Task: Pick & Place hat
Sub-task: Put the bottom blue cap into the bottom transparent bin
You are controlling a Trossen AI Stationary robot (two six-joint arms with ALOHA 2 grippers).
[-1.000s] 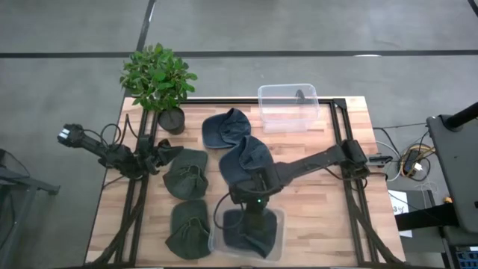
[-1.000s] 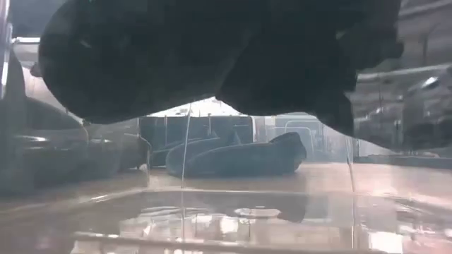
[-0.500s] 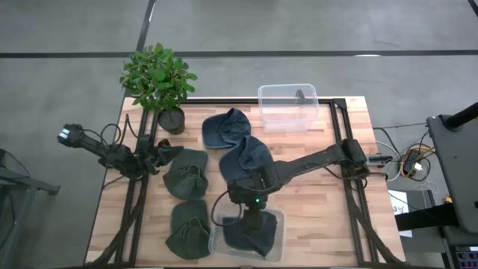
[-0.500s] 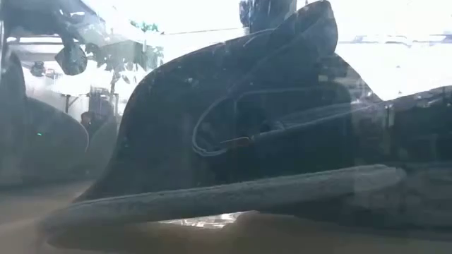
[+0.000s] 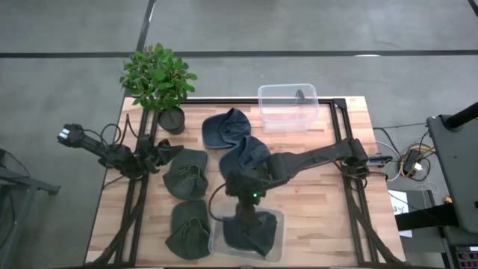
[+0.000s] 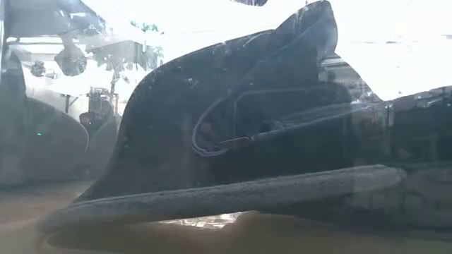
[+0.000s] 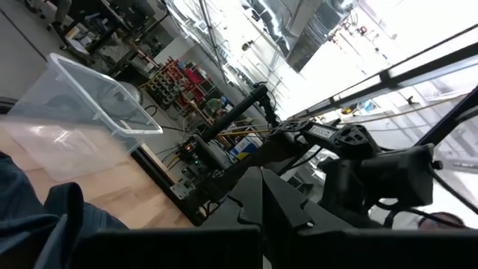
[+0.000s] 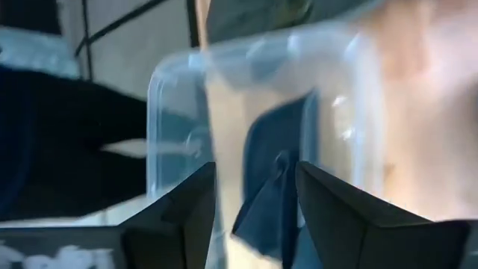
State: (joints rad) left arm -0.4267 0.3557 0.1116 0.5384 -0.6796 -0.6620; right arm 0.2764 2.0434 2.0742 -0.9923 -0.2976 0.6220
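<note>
An overhead look at a wooden table [image 5: 321, 217] with two dark robot arms and several caps. The landmark is a clear plastic bin [image 5: 218, 240] at the table's front edge, near its middle. A dark blue hat [image 5: 250, 233] lies inside this bin, filling most of it; the table-level camera looks through the bin wall and shows the hat resting on the floor of the bin, crown up and brim flat.

The right gripper [image 5: 246, 211] hangs directly above the bin, at its back edge, with the hat straight below and slightly forward of it. In the right wrist camera its two fingers [image 8: 187, 213] stand apart with nothing between them, and the hat shows through the gap beneath. The drop looks finished, and the next move is judged to be a straight lift up and away from the bin.

The left gripper [image 5: 159, 158] waits well to the left of the bin and farther back; it is shut. The right arm is by far the nearer to the bin.

Two olive caps [image 5: 187, 232] lie left of the bin, two more blue caps [image 5: 225, 128] behind it, a second clear bin [image 5: 288, 108] far behind, and a potted plant [image 5: 158, 82] at the back left.
</note>
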